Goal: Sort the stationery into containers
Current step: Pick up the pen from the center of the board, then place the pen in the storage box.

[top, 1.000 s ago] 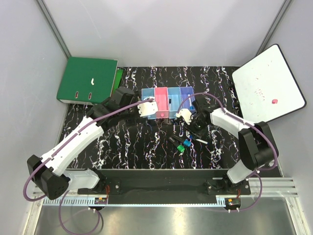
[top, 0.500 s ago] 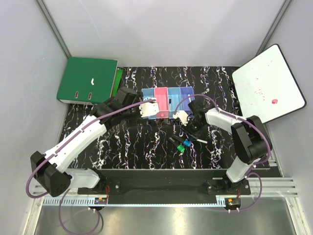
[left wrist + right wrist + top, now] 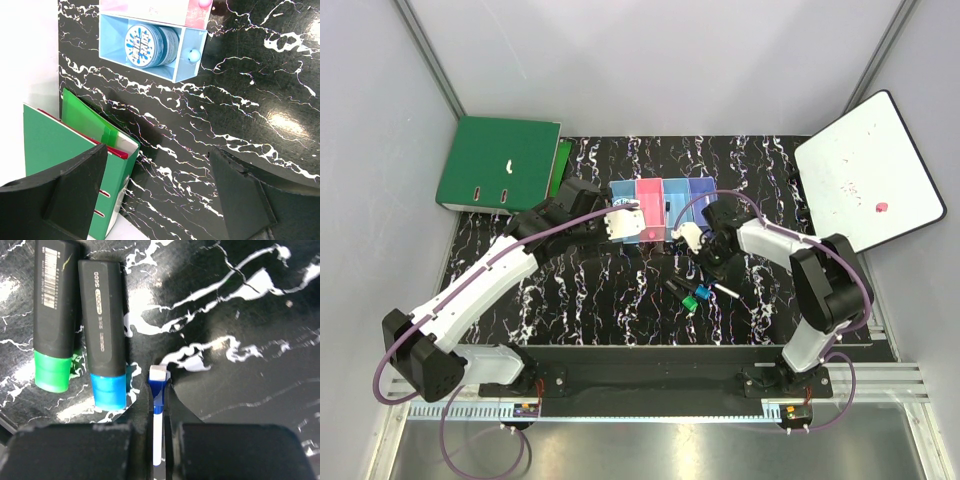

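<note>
Pinching thin white pen [image 3: 157, 415] — right fingers [image 3: 75, 450]

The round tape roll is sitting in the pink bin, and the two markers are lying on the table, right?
Not quite. The tape roll sits in a light blue bin, not a pink one; the left wrist view shows it. The green-capped marker and the blue-capped marker do lie on the table.
</note>
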